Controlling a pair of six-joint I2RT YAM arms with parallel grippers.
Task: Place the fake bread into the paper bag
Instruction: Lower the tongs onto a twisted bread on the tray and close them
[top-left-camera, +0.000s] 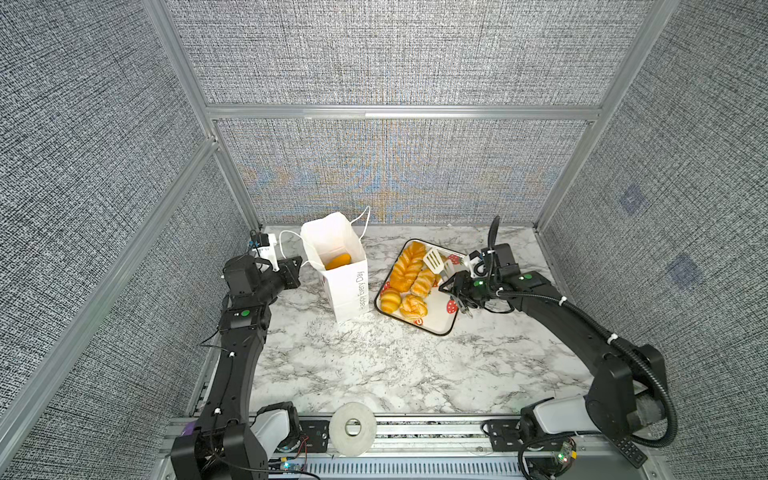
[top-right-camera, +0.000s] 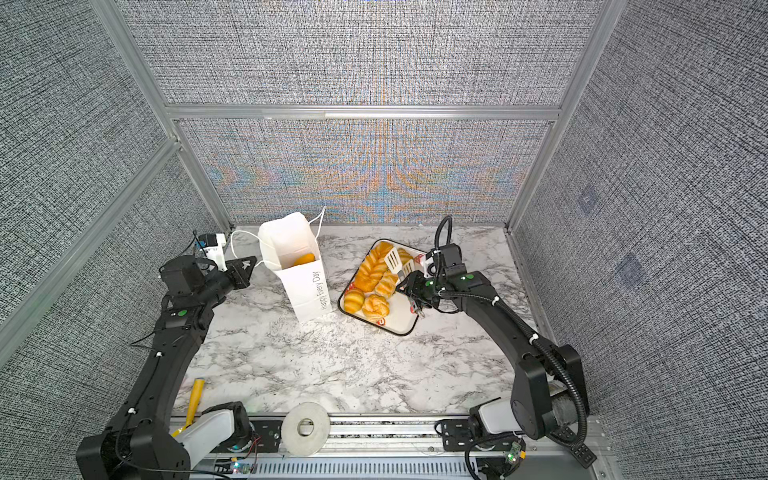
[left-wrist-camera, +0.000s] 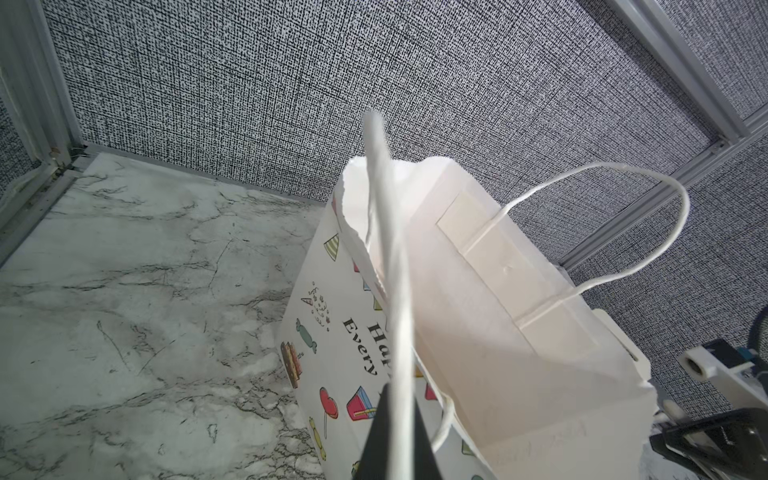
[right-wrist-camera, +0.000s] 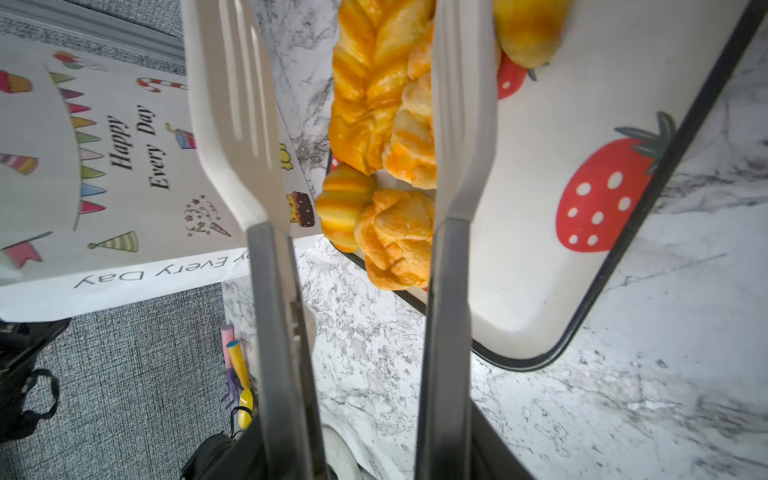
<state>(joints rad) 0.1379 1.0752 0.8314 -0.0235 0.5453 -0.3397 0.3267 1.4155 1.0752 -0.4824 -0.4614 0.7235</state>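
Observation:
The white paper bag (top-left-camera: 347, 291) (top-right-camera: 309, 293) stands upright and open at the back left, with one golden fake bread (top-left-camera: 337, 262) (top-right-camera: 302, 260) inside. My left gripper (top-left-camera: 301, 262) (left-wrist-camera: 395, 432) is shut on the bag's white cord handle (left-wrist-camera: 388, 249) at its left rim. Several more fake breads lie on the strawberry-print tray (top-left-camera: 436, 322) (right-wrist-camera: 582, 270): a long braided loaf (top-left-camera: 405, 266), a ridged roll (top-left-camera: 390, 300) and a twisted bun (top-left-camera: 413, 308) (right-wrist-camera: 395, 237). My right gripper (top-left-camera: 451, 284) (right-wrist-camera: 365, 449) grips white slotted tongs (top-left-camera: 434, 261) (right-wrist-camera: 237, 124), whose arms stand apart above the bread, holding nothing.
A white tape roll (top-left-camera: 353, 428) lies at the table's front edge. A yellow scoop (top-right-camera: 194, 399) rests at the front left by the left arm's base. Grey fabric walls close in the back and both sides.

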